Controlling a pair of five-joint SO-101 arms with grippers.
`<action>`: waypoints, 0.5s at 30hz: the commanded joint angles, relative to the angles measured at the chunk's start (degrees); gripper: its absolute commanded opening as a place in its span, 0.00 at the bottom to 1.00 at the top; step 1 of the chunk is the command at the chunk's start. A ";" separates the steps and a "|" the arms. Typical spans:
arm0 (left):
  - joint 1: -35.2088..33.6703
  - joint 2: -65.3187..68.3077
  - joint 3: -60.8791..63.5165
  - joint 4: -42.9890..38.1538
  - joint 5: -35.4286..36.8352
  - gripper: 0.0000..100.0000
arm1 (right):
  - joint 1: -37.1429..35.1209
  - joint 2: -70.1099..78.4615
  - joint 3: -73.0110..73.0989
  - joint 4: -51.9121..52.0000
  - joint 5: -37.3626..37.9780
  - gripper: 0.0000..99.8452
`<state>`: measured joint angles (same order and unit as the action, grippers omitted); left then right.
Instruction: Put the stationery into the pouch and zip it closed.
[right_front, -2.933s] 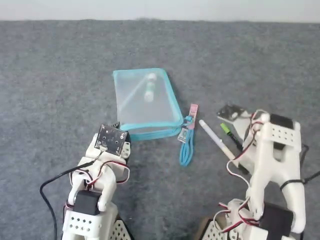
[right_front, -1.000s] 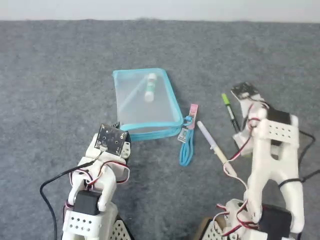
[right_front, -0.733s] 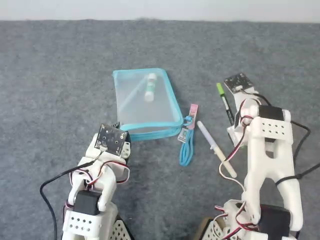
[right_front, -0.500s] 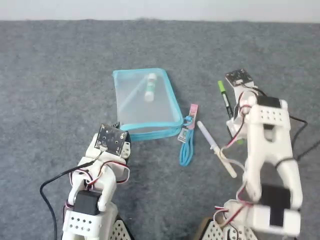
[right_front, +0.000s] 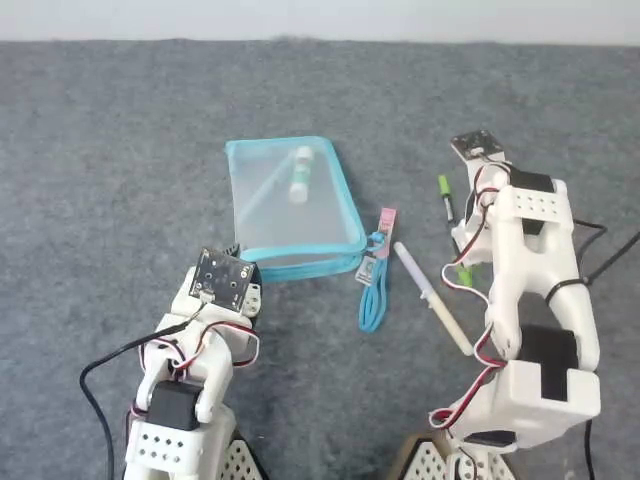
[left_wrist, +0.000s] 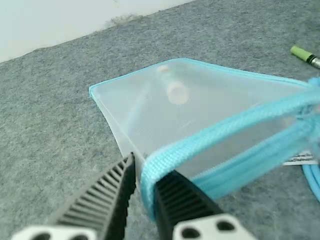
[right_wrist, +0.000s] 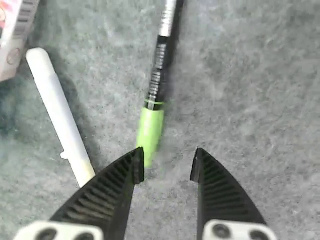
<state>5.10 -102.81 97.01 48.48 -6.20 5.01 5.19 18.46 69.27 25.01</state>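
Note:
The translucent pouch (right_front: 290, 215) with a teal zip edge lies mid-table, a white tube (right_front: 298, 176) inside it. My left gripper (left_wrist: 144, 176) is shut on the pouch's (left_wrist: 200, 115) teal edge at its near corner. A green-and-black pen (right_wrist: 155, 90) lies on the carpet beside a white pen (right_wrist: 57, 115). My right gripper (right_wrist: 167, 167) hangs open just above the green pen's cap end, nothing between its fingers. From above, the right arm (right_front: 520, 230) covers part of the green pen (right_front: 444, 194); the white pen (right_front: 432, 297) lies to its left.
A blue looped cord (right_front: 374, 295) with a pink tag (right_front: 385, 222) lies between the pouch and the pens. Grey carpet covers the table, with free room at the far side and left. Both arm bases stand at the near edge.
The right arm has swung farther out and to the left, and now stands over the green pen, whose far tip lies farther away than before. The left arm and pouch have not moved.

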 joint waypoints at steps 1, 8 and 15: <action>-0.44 -0.44 -0.40 0.35 0.09 0.01 | -0.84 -1.45 -2.73 -0.75 -0.62 0.16; -0.44 -0.53 -0.40 0.35 0.09 0.01 | -2.15 0.84 1.58 -4.09 -0.70 0.16; -0.44 -0.53 -0.40 0.35 0.09 0.01 | -6.20 1.89 2.64 -6.73 -5.19 0.16</action>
<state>5.10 -102.81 97.01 48.48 -6.20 0.44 7.38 21.54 64.00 21.76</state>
